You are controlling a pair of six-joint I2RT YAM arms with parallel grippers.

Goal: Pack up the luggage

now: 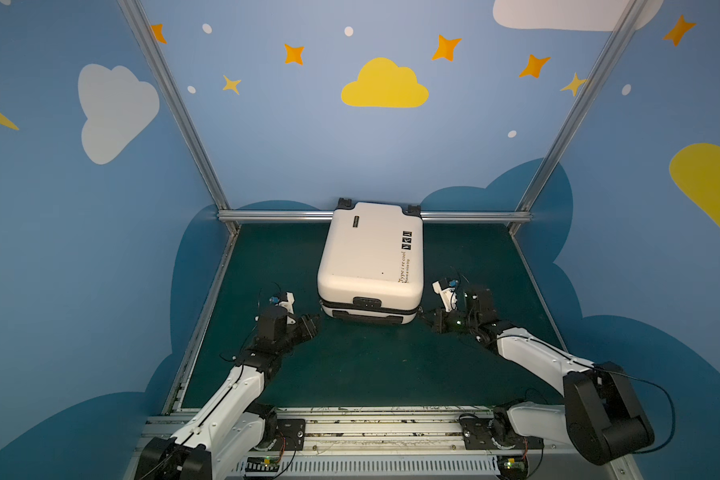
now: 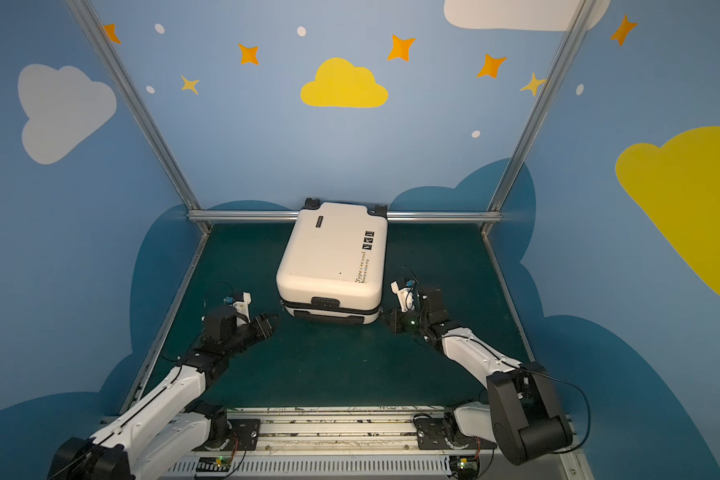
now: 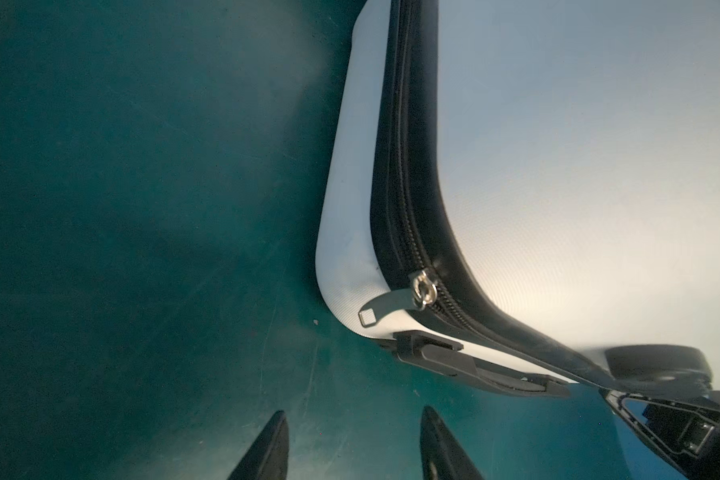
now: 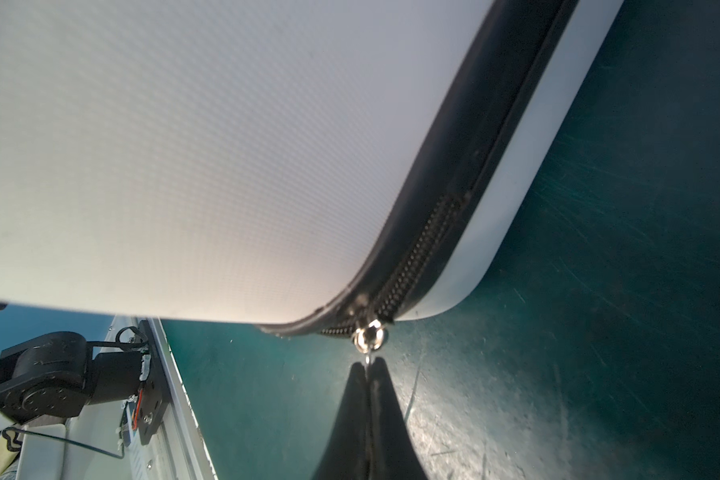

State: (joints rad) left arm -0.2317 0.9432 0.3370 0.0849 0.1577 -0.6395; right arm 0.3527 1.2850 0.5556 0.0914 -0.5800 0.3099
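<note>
The luggage (image 1: 371, 257) (image 2: 333, 257) lies flat and closed on the green table, wheels toward the back wall, in both top views. My left gripper (image 1: 313, 323) (image 3: 354, 411) hovers open just off its front-left corner, with nothing between the fingers. A silver zipper pull (image 3: 385, 305) hangs on the black zipper band there, a short way ahead of the fingertips. At the front-right corner my right gripper (image 1: 425, 314) (image 4: 367, 365) is shut on the tab of a second zipper pull (image 4: 368, 336), right against the shell (image 4: 184, 145).
An aluminium rail (image 1: 275, 216) runs behind the luggage, with slanted posts (image 1: 175, 108) at both back corners and blue walls around. The luggage's black handle (image 1: 368, 318) faces the front. The arm-base rail (image 1: 371, 428) borders the table's near edge.
</note>
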